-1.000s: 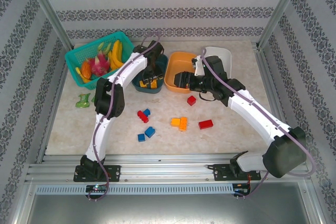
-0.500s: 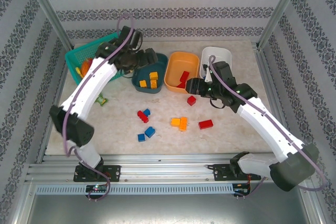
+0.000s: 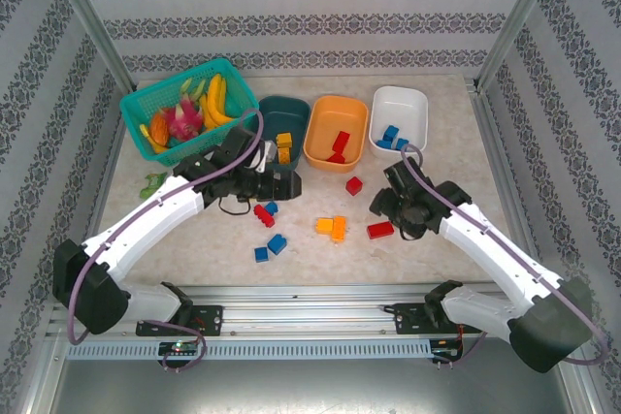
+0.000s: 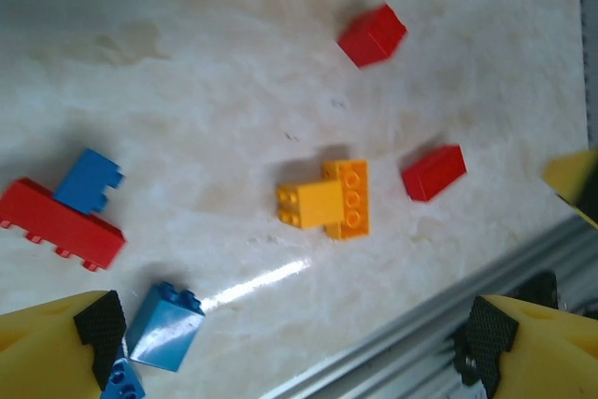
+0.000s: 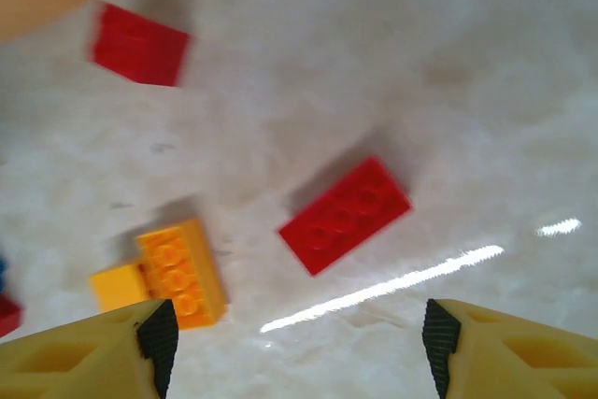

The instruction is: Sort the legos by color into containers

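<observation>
Both arms have backed off the tubs since a second ago. The left gripper (image 4: 291,329) was down in the teal tub (image 3: 288,108) and now hangs over the table (image 3: 456,143) just in front of it. The right gripper (image 5: 299,329) has swung away from the orange tub (image 3: 340,102) and sits above a loose red brick (image 5: 344,215). Both have their jaws spread wide with nothing in them.

Sorted so far: yellow bricks (image 3: 283,147) in the teal tub, red ones (image 3: 338,145) in the orange tub, blue ones (image 3: 391,135) in the white tub (image 3: 400,94).

Loose on the table: a yellow pair (image 4: 327,198), a red cube (image 4: 372,35) near the orange tub, a long red (image 4: 61,226) touching a blue (image 4: 89,179), and two blues (image 3: 272,247) nearer the front.
</observation>
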Available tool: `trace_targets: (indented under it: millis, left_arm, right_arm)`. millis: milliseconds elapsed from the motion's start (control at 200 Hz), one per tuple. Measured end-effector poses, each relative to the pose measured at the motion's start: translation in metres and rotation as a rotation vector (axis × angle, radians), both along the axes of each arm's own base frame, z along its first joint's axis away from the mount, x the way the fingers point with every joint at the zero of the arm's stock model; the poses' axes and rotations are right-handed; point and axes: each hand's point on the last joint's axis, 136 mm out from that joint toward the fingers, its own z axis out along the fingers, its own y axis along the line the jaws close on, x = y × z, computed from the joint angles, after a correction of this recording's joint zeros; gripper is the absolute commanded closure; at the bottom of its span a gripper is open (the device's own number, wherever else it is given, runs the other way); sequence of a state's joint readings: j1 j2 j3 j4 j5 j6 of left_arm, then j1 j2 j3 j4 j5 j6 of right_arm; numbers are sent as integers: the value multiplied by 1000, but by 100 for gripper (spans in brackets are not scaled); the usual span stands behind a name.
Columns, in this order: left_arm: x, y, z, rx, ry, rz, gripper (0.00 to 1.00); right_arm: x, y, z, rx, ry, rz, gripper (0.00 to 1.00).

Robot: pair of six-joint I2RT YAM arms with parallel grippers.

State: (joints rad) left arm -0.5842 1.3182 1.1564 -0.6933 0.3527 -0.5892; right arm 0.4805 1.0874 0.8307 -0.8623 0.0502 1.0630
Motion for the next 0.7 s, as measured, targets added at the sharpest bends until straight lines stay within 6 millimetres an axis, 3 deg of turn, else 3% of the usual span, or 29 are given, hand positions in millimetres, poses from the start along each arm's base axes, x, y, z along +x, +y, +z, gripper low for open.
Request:
trace_targets:
  millis: [85,190,515,699]
  left_arm:
    - [-8,-9,3,-24,-23,-49,3]
    - [-11,-16,6,-45,-43,-76,3]
    - [-11,-27,12,-72,-75,-103,4]
    - [-12,-29,13,-75,-80,-108,4]
  right_arm:
    - [-9,-8,-28,34,71,-129,26]
    - [-8,-8,-48,84,130,-258,28]
    - [11,10,-79,180,220,-421,32]
    - [15,12,-92,187,250,-463,47]
